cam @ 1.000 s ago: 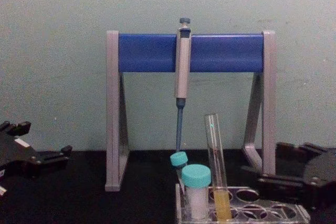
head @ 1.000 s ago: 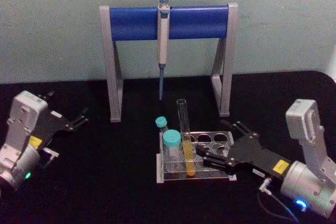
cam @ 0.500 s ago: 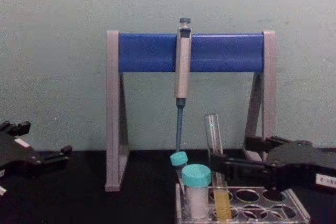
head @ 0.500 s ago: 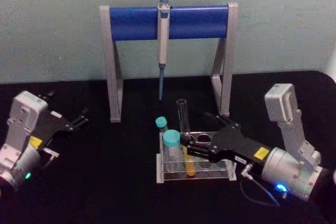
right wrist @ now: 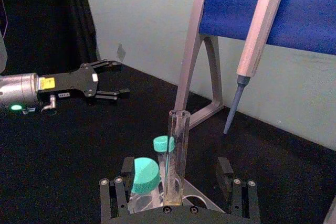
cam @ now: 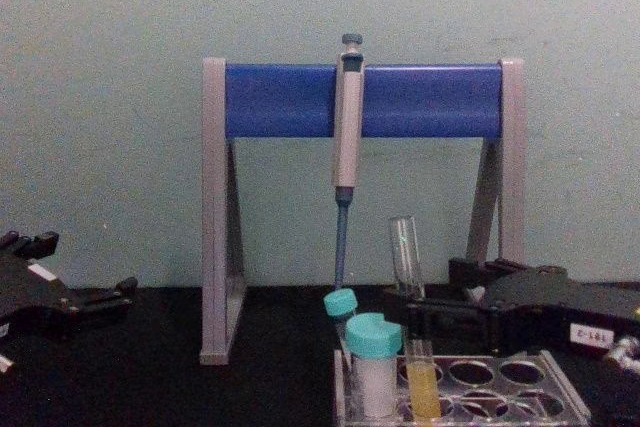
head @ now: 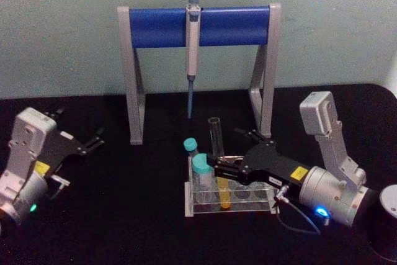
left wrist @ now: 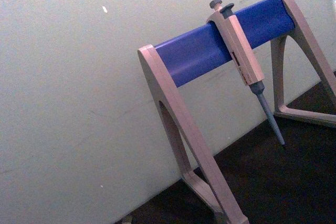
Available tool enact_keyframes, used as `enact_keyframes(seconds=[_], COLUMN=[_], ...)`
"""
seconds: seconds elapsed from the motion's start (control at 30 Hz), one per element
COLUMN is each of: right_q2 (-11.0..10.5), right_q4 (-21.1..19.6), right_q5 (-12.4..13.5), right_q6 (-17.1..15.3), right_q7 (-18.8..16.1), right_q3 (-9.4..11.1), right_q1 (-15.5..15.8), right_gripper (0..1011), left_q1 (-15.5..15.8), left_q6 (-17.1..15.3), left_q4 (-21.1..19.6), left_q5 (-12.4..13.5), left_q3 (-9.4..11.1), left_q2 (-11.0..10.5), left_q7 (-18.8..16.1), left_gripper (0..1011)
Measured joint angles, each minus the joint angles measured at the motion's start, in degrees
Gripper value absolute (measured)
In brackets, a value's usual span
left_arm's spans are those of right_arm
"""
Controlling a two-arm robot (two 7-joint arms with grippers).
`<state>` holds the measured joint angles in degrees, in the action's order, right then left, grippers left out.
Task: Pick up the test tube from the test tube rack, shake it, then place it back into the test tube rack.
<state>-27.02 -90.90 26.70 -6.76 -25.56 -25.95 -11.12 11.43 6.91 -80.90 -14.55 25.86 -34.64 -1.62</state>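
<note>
The test tube [head: 216,138] stands upright in the clear test tube rack [head: 263,206], with yellow liquid [cam: 423,390] in its lower part. My right gripper [head: 222,149] is open and reaches in from the right at mid-height of the tube. In the right wrist view the tube [right wrist: 176,150] rises between the two spread fingers [right wrist: 113,195], and I see no pad touching the glass. From the chest, the gripper [cam: 425,295] crosses the tube above the rack [cam: 545,392]. My left gripper [head: 93,141] rests open at the far left of the table, also visible as the left gripper [right wrist: 107,80] in the right wrist view.
Two teal-capped vials [head: 200,167] [head: 190,146] stand in the rack just left of the tube. Behind it is a grey-and-blue stand [head: 198,26] with a pipette [head: 192,41] hanging from it. A grey round object [head: 389,206] sits at the right edge. The table is black.
My right gripper has moved left from beside the rack, so that its fingers now straddle the tube. The larger vial's cap is now partly hidden by a right gripper finger in the head view. The left arm stayed still.
</note>
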Motion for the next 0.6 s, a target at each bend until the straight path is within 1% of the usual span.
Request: enact_keyframes(seconds=[0.6], right_q2=[1.4], right_q4=[2.6], right_q5=[-0.7], right_q6=[-0.1], right_q7=[-0.5], right_q3=[-0.5], right_q1=[-1.8], right_gripper=[1000], left_q1=[0.0], left_q6=[0.0], left_q4=[0.0], left_q5=[0.0], left_q3=[0.0], left_q2=[0.0], left_q7=[0.0], left_gripper=[1001])
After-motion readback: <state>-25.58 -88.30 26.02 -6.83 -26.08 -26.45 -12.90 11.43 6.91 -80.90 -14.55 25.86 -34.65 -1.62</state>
